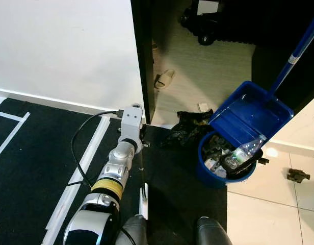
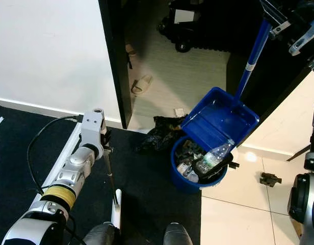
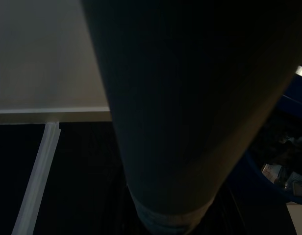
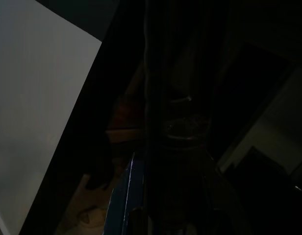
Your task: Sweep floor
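A blue dustpan (image 2: pixel 218 120) on a long blue handle (image 2: pixel 254 53) hangs tipped over a blue bin (image 2: pixel 182 181). A clear plastic bottle (image 2: pixel 213 155) lies at the pan's lower lip, on top of the trash in the bin. My right gripper (image 2: pixel 282 23) is raised at the top right, shut on the upper end of that handle. My left arm reaches forward, and its gripper (image 2: pixel 105 140) is shut on a thin dark broom stick (image 2: pixel 111 173). The stick runs down to a white piece (image 2: pixel 116 204) near my feet. Both wrist views are very dark.
A crumpled black bag (image 1: pixel 185 127) lies on the floor left of the bin. A dark door frame (image 1: pixel 141 51) stands beside a white wall, with a slipper (image 1: pixel 164 79) beyond it. I stand on a black mat (image 1: pixel 34 163) with white lines. A small dark scrap (image 1: pixel 298 175) lies on the tiles at right.
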Robot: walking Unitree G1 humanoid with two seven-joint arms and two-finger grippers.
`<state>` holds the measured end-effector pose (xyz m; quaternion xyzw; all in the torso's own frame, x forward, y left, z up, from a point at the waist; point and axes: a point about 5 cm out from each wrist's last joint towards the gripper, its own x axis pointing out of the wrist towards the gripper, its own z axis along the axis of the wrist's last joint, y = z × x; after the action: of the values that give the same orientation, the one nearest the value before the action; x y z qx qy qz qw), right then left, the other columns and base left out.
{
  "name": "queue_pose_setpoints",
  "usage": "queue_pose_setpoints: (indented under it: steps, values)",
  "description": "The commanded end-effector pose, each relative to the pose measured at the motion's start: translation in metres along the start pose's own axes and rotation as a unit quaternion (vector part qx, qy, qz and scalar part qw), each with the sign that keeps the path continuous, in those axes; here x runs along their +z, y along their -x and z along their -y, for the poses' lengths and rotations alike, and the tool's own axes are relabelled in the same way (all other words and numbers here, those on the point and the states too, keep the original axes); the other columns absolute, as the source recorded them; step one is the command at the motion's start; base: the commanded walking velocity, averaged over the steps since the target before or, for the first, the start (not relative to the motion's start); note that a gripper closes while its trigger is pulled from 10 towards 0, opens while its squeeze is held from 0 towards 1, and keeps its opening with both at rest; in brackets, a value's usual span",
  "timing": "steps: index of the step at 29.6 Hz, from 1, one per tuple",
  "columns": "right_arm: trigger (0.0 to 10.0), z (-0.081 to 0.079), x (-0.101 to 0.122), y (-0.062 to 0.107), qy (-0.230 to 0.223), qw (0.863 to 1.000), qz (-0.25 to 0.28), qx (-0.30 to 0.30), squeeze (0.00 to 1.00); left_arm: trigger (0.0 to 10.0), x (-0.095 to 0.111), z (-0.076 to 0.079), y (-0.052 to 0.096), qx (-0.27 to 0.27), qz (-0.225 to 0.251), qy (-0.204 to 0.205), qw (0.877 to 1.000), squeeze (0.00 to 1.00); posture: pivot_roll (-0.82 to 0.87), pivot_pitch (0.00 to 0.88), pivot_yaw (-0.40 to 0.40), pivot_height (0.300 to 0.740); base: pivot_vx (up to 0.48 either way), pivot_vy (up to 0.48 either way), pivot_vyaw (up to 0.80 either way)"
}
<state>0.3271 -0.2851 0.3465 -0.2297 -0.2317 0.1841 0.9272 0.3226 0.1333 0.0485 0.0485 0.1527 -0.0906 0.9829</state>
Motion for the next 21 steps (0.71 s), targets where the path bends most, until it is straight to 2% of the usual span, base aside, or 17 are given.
queue_pose_setpoints:
  steps: [1, 3, 4, 6, 8, 9, 10, 11, 15, 21]
  values:
    - [10.0, 0.006, 0.011, 0.000, 0.043, 0.999, 0.014, -0.014, 0.00, 10.0, -0.005, -0.003, 0.001, 0.001, -0.008, -0.008, 1.000, 0.00, 0.03, 0.000, -0.007, 0.740, 0.000, 0.000, 0.00]
    - [10.0, 0.017, 0.007, 0.003, 0.079, 0.995, -0.012, -0.063, 0.00, 10.0, -0.005, -0.003, 0.001, 0.001, -0.009, -0.009, 1.000, 0.00, 0.02, 0.000, -0.006, 0.740, 0.000, 0.000, 0.00]
    - [10.0, 0.017, 0.007, 0.003, 0.079, 0.995, -0.012, -0.063, 0.00, 10.0, -0.005, -0.003, 0.001, 0.001, -0.009, -0.009, 1.000, 0.00, 0.02, 0.000, -0.006, 0.740, 0.000, 0.000, 0.00]
    - [10.0, 0.027, 0.006, 0.006, 0.106, 0.989, -0.029, -0.103, 0.00, 10.0, -0.006, -0.003, 0.002, 0.000, -0.010, -0.010, 1.000, 0.00, 0.02, 0.000, -0.006, 0.740, 0.000, 0.000, 0.00]
    - [10.0, 0.037, 0.007, 0.009, 0.117, 0.983, -0.031, -0.137, 0.00, 10.0, -0.006, -0.003, 0.002, 0.001, -0.010, -0.011, 1.000, 0.00, 0.02, 0.000, -0.006, 0.740, 0.000, 0.000, 0.00]
    - [10.0, 0.037, 0.007, 0.009, 0.117, 0.983, -0.031, -0.137, 0.00, 10.0, -0.006, -0.003, 0.002, 0.001, -0.010, -0.011, 1.000, 0.00, 0.02, 0.000, -0.006, 0.740, 0.000, 0.000, 0.00]
    - [10.0, 0.051, 0.014, 0.013, 0.131, 0.975, -0.026, -0.179, 0.00, 10.0, -0.006, -0.003, 0.002, 0.001, -0.009, -0.011, 1.000, 0.00, 0.02, 0.000, -0.006, 0.740, 0.000, 0.000, 0.00]
    - [10.0, 0.051, 0.014, 0.013, 0.131, 0.975, -0.026, -0.179, 0.00, 10.0, -0.006, -0.003, 0.002, 0.001, -0.009, -0.011, 1.000, 0.00, 0.02, 0.000, -0.006, 0.740, 0.000, 0.000, 0.00]
    - [10.0, 0.072, 0.029, 0.019, 0.147, 0.962, -0.014, -0.231, 0.00, 10.0, -0.005, -0.003, 0.001, 0.002, -0.009, -0.011, 1.000, 0.00, 0.02, 0.000, -0.010, 0.740, 0.000, 0.000, 0.00]
    - [10.0, 0.084, 0.051, 0.018, 0.158, 0.953, 0.023, -0.258, 0.00, 10.0, -0.006, -0.006, 0.002, 0.006, -0.009, -0.011, 1.000, 0.00, 0.02, 0.000, -0.010, 0.740, 0.000, 0.000, 0.00]
